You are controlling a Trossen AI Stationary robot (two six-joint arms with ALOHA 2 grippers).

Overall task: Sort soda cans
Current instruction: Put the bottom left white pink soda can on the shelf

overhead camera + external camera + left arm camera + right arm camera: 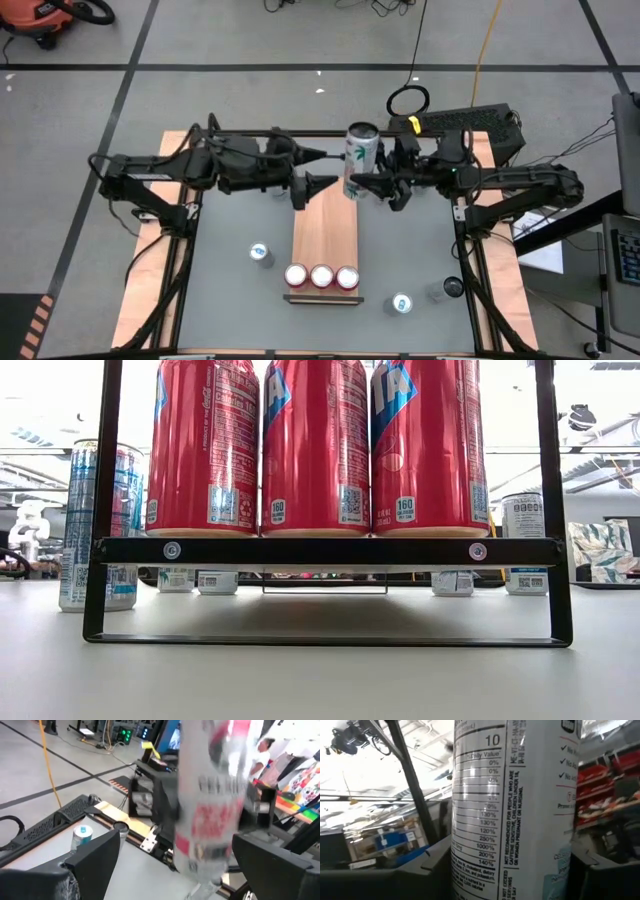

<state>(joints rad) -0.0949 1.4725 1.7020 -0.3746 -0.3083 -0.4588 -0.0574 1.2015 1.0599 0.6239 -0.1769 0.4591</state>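
Nearest the table's front edge, three red cans [321, 276] are standing in a tight row at the near end of the wooden board [325, 225]; in the low view they are sitting side by side on a black rack's bar [320, 550]. Just off the board's front corners, one blue can [261, 254] is standing on the grey table [410, 240] to the left and another blue can [401, 304] to the right, with a dark-topped can [452, 288] beside that one near the table's right edge.

Farther back, at the board's far end, the right gripper [366, 184] is reaching in from the right, its fingers clamped on a tall silver can [359, 160] that is being held upright above the board. In the right wrist view that can is filling the middle of the frame, label text facing the camera, with a dark finger [395, 875] on each side of it.

Facing it from the left, the left gripper [318, 167] is hanging over the board's far left corner with its fingers spread wide apart, holding nothing and stopping just short of the silver can.
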